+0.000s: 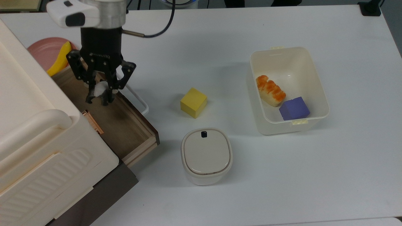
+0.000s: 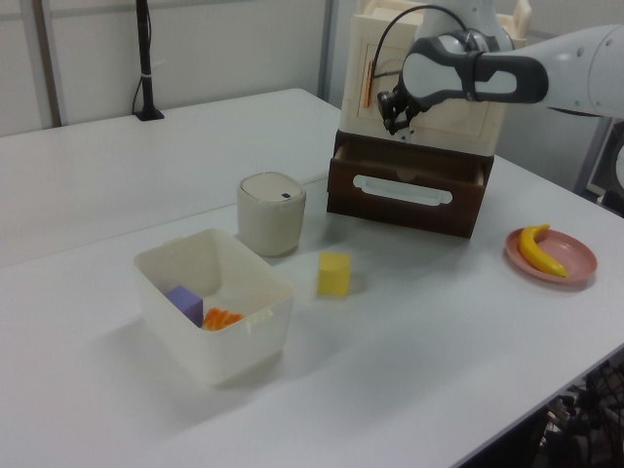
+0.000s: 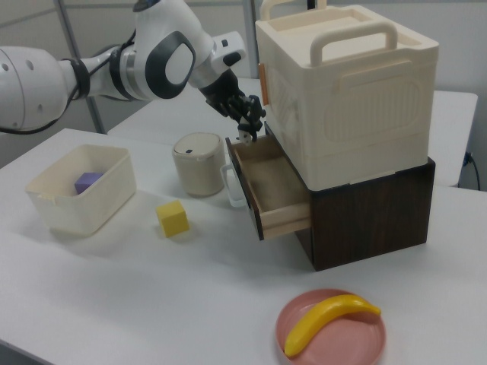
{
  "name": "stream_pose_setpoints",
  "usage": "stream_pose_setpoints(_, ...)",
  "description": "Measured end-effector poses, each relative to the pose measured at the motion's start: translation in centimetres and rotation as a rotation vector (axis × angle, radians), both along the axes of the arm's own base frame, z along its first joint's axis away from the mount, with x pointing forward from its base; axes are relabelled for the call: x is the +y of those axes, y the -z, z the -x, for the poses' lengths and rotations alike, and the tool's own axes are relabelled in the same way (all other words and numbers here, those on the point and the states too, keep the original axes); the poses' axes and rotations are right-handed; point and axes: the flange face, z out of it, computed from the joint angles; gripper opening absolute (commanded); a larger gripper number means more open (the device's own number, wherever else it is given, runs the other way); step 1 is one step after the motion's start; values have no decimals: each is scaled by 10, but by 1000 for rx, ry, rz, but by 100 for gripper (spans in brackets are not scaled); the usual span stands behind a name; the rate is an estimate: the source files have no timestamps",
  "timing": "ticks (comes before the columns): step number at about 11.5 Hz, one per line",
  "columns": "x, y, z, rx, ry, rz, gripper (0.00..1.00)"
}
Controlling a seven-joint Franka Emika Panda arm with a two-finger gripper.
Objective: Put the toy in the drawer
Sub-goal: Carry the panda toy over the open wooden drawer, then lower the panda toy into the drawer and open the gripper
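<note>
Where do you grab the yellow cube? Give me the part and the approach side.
Grip two opposite side faces of the yellow cube, coming straight down. It sits flat on the table, turned diagonally in the top view, with all sides free, so rotate to match its faces.
</note>
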Motion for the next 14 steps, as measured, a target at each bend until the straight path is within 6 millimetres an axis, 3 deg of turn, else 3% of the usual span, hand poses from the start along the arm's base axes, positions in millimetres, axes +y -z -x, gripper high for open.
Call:
stream_pose_setpoints(4,0,27,-8,47,-30,85,7)
stream_pose_setpoints(5,1,27,-9,49,-31,86,16)
stream_pose_setpoints(6,1,27,-9,49,-32,86,83)
stream_pose_setpoints(7,1,28,-9,49,-32,86,100)
stream_pose_setpoints(14,6,27,-9,48,-39,85,100)
